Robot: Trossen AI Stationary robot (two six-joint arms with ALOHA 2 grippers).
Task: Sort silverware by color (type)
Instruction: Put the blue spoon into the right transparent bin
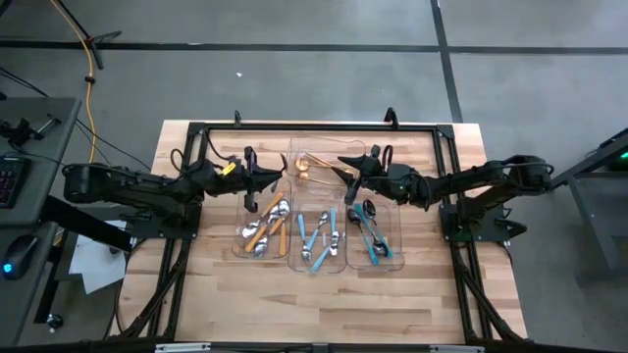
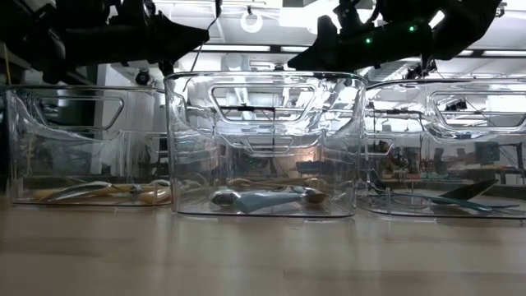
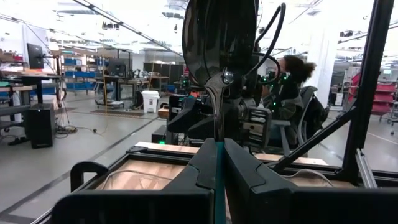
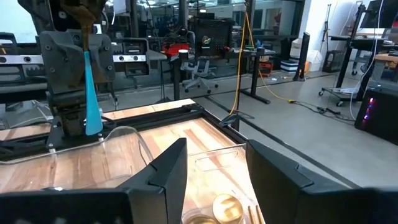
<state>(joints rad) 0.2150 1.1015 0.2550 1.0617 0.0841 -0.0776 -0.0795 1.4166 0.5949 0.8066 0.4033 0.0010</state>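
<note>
Holding a dark spoon with a teal handle (image 3: pixel 219 74) upright, bowl up, the left gripper (image 3: pixel 219 163) is clamped tight on the handle and hovers over the far middle of the light wooden bench (image 1: pixel 324 304), above the far end of the left clear plastic tray (image 1: pixel 247 245). That tray carries the silver cutlery with orange handles (image 1: pixel 267 227). The right gripper (image 4: pixel 214 163) faces it from the other side with its fingers (image 4: pixel 166 171) spread apart and nothing between them, hanging over the short clear tray at the far edge (image 1: pixel 294 157) that contains the all-gold pieces (image 1: pixel 316 165). The right wrist view shows gold bowls (image 4: pixel 227 208) lying just below that open gripper and, farther off, the teal handle (image 4: pixel 92 93) standing in the left gripper. The middle clear plastic tray (image 1: pixel 319 267) holds the silver pieces with light-blue handles (image 1: pixel 322 240), and the right tray holds the dark pieces with teal handles (image 1: pixel 373 230). The three long trays sit side by side in a row across the middle of the bench. A seated person (image 3: pixel 292 90) shows in the room beyond the bench.
</note>
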